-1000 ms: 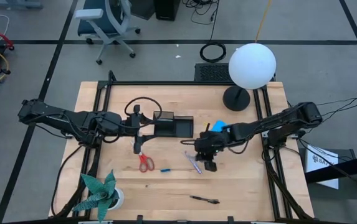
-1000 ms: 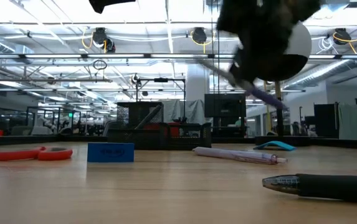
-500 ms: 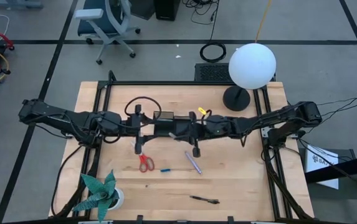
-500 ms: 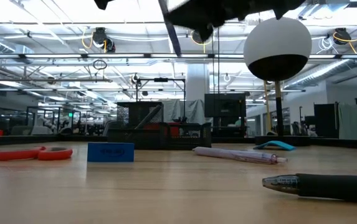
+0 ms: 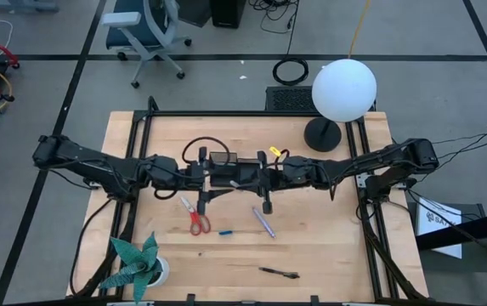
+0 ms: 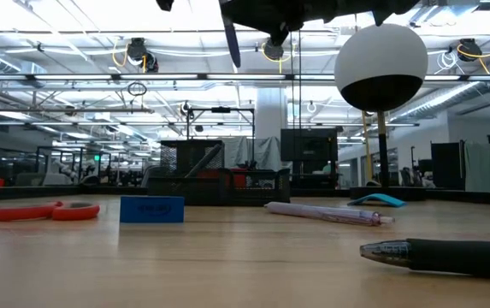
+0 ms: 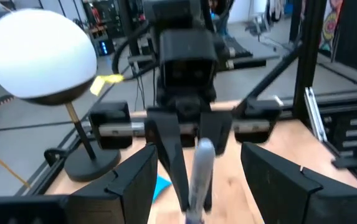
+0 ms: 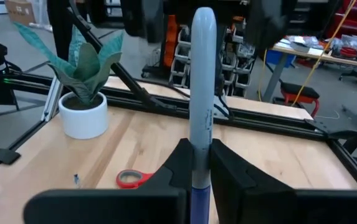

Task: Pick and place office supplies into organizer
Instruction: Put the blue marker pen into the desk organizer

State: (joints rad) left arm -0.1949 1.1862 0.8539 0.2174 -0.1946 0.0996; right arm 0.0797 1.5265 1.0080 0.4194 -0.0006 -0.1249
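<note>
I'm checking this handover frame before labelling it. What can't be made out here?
- Organizer: high view, both arms cover it, so its contents are hidden.
- Pen in the right gripper: its lower end is cut off by the right wrist view's edge.
- Left gripper: its open jaws flank the pen, but contact cannot be judged.
- Dark pen: low view, cut off at the picture's edge.
- Scissors: high view, blades partly under the left arm.

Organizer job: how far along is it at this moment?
Done: cannot tell; both arms hide the organizer in the high view. In hand: the right gripper is shut on a pen, facing the open left gripper over it. Left on the table: scissors, purple pen, dark pen, small blue piece.
</note>
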